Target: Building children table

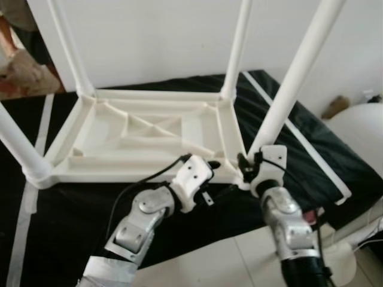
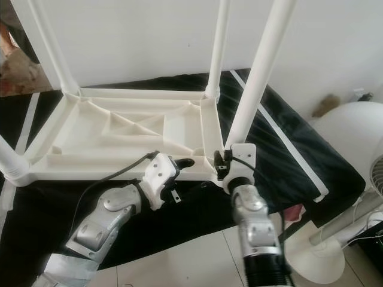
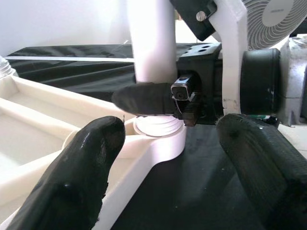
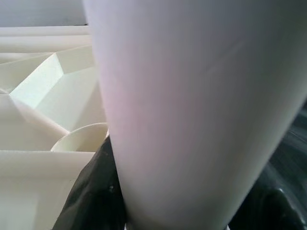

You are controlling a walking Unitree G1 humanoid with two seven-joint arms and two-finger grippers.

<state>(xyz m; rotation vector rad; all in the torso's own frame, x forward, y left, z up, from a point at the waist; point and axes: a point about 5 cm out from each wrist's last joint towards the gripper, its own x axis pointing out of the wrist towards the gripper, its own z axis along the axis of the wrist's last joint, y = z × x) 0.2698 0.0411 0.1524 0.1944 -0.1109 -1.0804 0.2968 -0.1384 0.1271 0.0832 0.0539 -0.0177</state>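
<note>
Children's table [image 1: 143, 140], white plastic, lies upside down on a black cloth [image 1: 311, 143], legs pointing up. The right gripper [image 1: 246, 162] has its fingers clamped around the near right leg [image 1: 286, 95] at its socket. Beside that leg, the left gripper [image 3: 163, 158] hovers, fingers apart, seemingly touching nothing.

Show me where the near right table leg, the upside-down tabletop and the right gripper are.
near right table leg [image 1: 293, 84], left eye view, mid shaft.
upside-down tabletop [image 1: 149, 134], left eye view, ribbed underside.
right gripper [image 1: 246, 162], left eye view, fingertips at leg base.
</note>
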